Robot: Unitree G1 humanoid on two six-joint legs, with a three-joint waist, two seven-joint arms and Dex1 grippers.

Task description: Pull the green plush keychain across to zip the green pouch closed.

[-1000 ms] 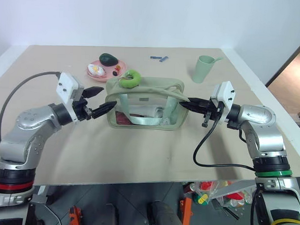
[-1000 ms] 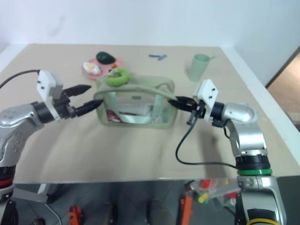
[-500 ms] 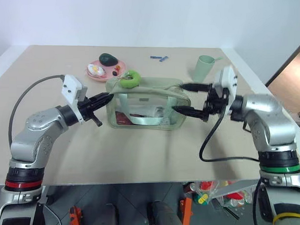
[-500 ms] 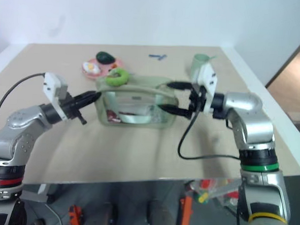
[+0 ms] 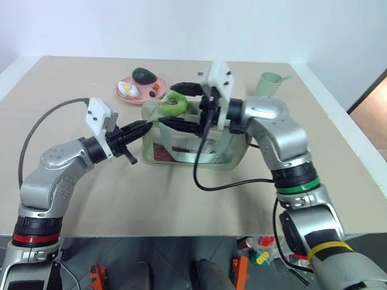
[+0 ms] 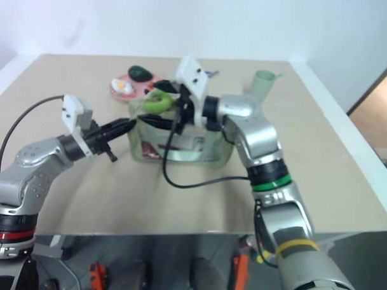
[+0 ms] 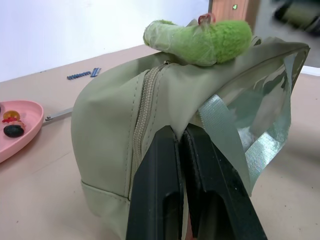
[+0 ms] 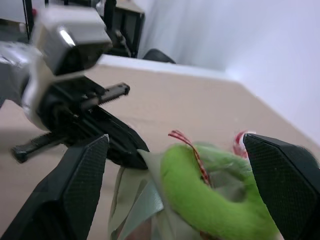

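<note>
You've got the left hand [image 5: 138,126] pinched tight on the end of the green pouch [image 5: 226,146] sitting on the counter [image 5: 179,195], while your right hand [image 5: 177,106] is spread wide around the green plush keychain [image 5: 174,105] on top.

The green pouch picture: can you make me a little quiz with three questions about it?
1. True or false: the left gripper is shut on the green pouch.
2. Where is the fuzzy keychain? A) on top of the pouch B) in the cup C) on the pink plate
3. Fill in: the right gripper is ____, with the keychain between its fingers but not yet gripped.

Key: 1 true; 2 A; 3 open
</note>
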